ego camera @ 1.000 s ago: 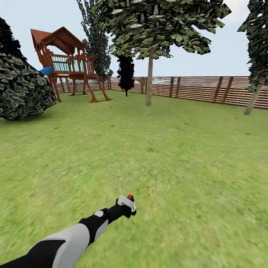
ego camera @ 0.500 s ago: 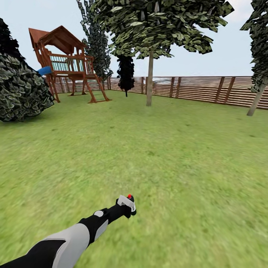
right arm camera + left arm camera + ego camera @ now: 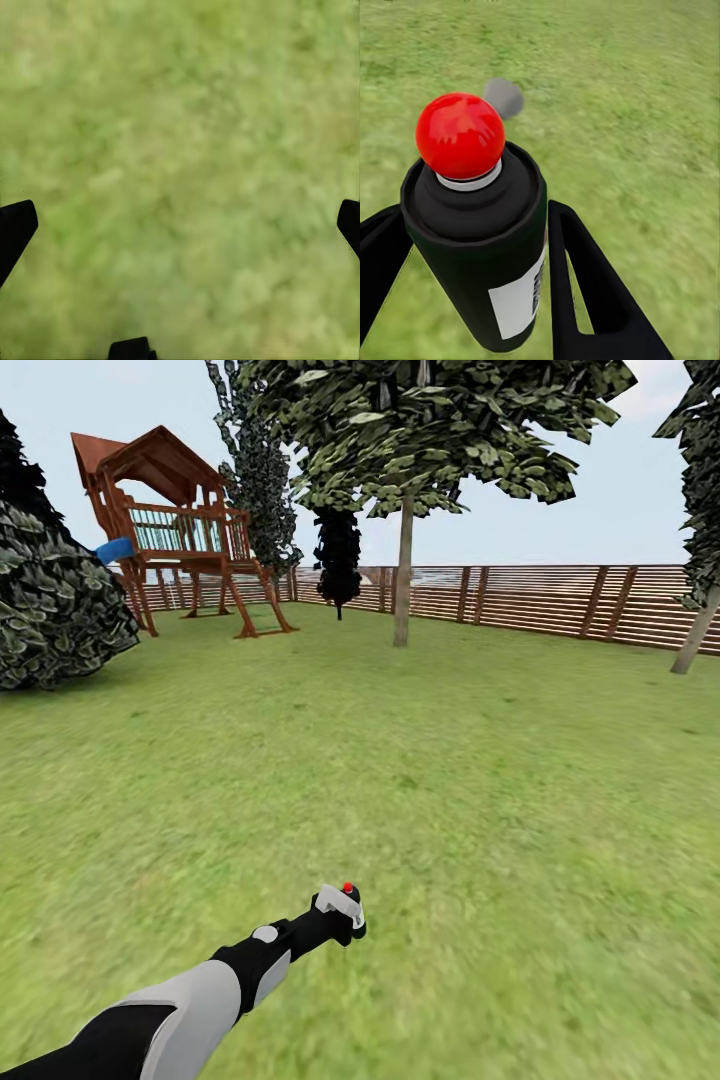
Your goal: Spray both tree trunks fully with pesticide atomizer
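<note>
My left gripper [image 3: 346, 922] is shut on the pesticide atomizer [image 3: 341, 901], a small black sprayer with a red dot on top, held low over the lawn. In the left wrist view the atomizer [image 3: 480, 247] is a dark can with a white label and a red ball cap, with a black finger [image 3: 585, 285] pressed on each side. One tree trunk [image 3: 402, 575] stands straight ahead before the fence. A second tree trunk [image 3: 695, 632] leans at the far right edge. My right gripper [image 3: 184, 217] is open over bare grass.
A brown slat fence [image 3: 540, 600] closes the far side of the lawn. A wooden playset [image 3: 180, 530] stands at the back left, with a big dark shrub [image 3: 50, 610] further left. Dark conifers [image 3: 338, 555] rise behind it. Open grass [image 3: 420, 760] lies between me and the trees.
The whole view has shifted slightly: playset and shrub slid left, the right trunk slid right, so the camera moved. My left arm and the atomizer keep the same place in view.
</note>
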### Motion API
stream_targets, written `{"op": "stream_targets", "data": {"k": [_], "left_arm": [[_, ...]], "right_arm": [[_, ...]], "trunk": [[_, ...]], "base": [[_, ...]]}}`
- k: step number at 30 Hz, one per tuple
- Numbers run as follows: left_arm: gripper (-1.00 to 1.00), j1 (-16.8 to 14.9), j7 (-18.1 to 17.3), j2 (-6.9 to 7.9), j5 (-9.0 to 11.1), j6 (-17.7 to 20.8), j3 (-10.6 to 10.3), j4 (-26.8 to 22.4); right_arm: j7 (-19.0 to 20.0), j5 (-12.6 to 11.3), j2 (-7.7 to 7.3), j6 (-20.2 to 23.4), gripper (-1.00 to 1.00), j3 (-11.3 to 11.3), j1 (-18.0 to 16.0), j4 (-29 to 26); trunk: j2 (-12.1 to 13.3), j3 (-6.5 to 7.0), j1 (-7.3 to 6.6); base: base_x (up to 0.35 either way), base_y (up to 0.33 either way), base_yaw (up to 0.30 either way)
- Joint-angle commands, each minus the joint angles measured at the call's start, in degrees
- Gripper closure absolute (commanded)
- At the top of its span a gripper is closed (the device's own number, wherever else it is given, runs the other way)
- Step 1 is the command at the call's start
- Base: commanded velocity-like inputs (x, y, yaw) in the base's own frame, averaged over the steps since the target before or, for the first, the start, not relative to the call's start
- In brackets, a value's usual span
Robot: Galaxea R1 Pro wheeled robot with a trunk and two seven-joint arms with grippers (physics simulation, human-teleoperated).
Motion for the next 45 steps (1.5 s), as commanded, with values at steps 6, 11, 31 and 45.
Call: {"op": "stream_targets", "data": {"k": [6,11,31,45], "left_arm": [[1.00,0.0,0.1,0.00,0.0,0.0,0.1,0.0],[1.00,0.0,0.1,0.00,0.0,0.0,0.1,0.0],[1.00,0.0,0.1,0.00,0.0,0.0,0.0,0.0],[1.00,0.0,0.1,0.00,0.0,0.0,0.1,0.0]], "right_arm": [[0.0,0.0,0.00,0.0,-1.00,0.0,0.0,0.0],[0.0,0.0,0.00,0.0,-1.00,0.0,0.0,0.0],[0.0,0.0,0.00,0.0,-1.00,0.0,0.0,0.0],[0.0,0.0,0.00,0.0,-1.00,0.0,0.0,0.0]], "trunk": [[0.0,0.00,0.00],[0.0,0.00,0.00],[0.0,0.00,0.00],[0.0,0.00,0.00]], "base": [[0.348,0.000,0.000],[0.347,0.000,0.000],[0.348,-0.076,0.000],[0.348,-0.073,0.000]]}}
